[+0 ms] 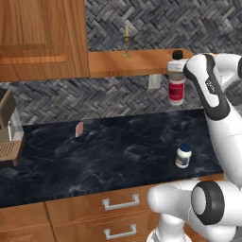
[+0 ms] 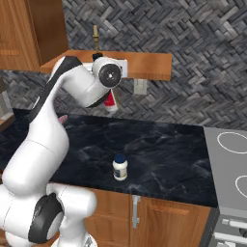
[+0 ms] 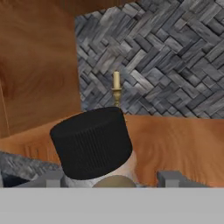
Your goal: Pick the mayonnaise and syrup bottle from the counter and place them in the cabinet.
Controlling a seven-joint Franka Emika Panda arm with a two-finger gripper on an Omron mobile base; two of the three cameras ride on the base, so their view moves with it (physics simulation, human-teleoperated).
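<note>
My gripper (image 1: 176, 67) is shut on the neck of the syrup bottle (image 1: 176, 90), which hangs upright in the air at the right end of the cabinet shelf (image 1: 132, 62). Its dark cap (image 3: 92, 142) sits between my fingertips (image 3: 173, 178) in the hand view, with the shelf board (image 3: 183, 144) just beyond. In the right base view the red label (image 2: 110, 102) peeks out below my arm. The mayonnaise (image 1: 183, 155) (image 2: 120, 167), a small white jar with a blue lid, stands on the black counter (image 1: 108, 156) near its front edge, below the gripper.
A candlestick (image 1: 126, 42) (image 3: 116, 89) stands on the shelf left of the bottle. A panelled wooden door (image 1: 42, 38) hangs at the upper left. A coffee machine (image 1: 7, 134) and a small pink object (image 1: 79, 129) sit on the counter's left. A stove (image 2: 229, 164) lies right.
</note>
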